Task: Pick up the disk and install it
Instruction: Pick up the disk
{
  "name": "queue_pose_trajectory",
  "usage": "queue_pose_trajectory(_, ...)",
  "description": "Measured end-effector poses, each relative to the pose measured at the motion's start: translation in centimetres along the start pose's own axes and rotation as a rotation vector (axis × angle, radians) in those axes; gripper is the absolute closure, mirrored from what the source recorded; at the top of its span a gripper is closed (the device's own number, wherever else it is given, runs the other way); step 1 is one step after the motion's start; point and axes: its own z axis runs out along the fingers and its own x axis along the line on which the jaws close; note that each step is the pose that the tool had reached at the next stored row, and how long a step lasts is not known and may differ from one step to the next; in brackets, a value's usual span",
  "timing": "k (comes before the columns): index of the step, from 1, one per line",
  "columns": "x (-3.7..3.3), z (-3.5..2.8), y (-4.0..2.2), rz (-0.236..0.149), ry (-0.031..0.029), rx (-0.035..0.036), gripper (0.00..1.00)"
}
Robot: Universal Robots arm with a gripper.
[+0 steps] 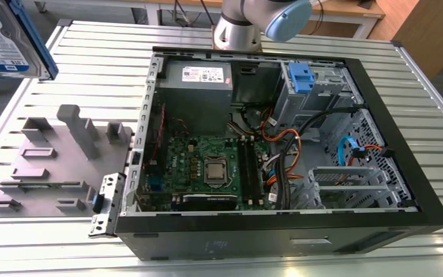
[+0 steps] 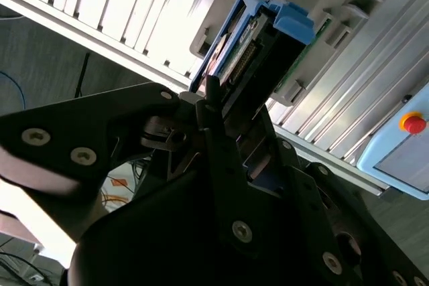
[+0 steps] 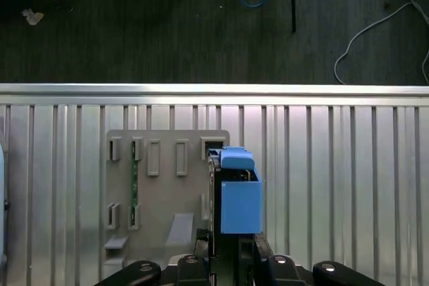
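The arm [image 1: 239, 29] shows at the top of the exterior view, its silver link upright and a joint with a light blue cap turned toward the exterior view's right. In both wrist views the black gripper [image 3: 230, 246] [image 2: 231, 122] clamps the disk [image 3: 240, 199] between its fingers.

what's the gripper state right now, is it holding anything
gripper: part open, holding the disk
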Motion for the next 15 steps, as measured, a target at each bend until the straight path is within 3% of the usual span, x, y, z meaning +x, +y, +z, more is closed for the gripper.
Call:
queue_pose_trajectory(9,-0.09,-1.91,0.03,0.0,0.0001,-0.0002,0.65)
queue_pose_trajectory(15,-0.11,-2.34,0.04,0.0,0.0,0.0,0.65)
